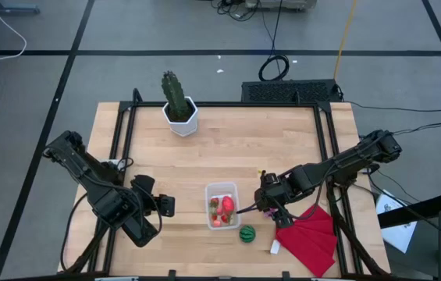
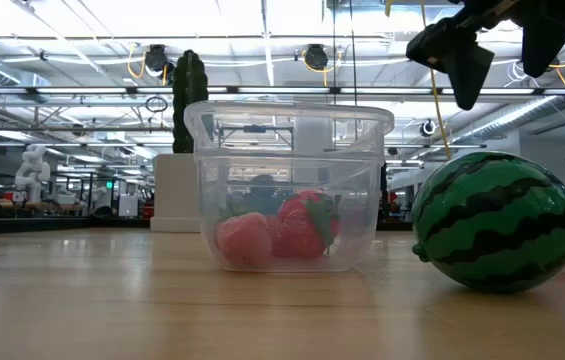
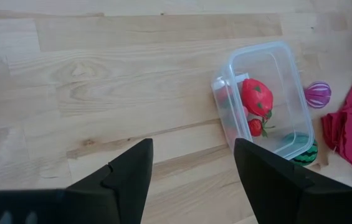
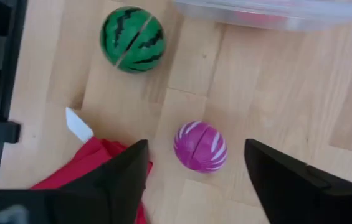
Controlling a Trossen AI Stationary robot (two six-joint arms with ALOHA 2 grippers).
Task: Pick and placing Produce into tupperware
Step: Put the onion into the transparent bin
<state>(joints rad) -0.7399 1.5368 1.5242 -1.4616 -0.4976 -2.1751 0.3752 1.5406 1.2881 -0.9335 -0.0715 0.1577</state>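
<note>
Just right tool (image 4: 194, 180) above purple ball (image 4: 200, 146)

Both arms reach inward, left end effector (image 1: 165, 205) and right end effector (image 1: 257, 209) spread wide.

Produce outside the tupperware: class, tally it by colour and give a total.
green ball: 1
purple ball: 1
total: 2
</note>
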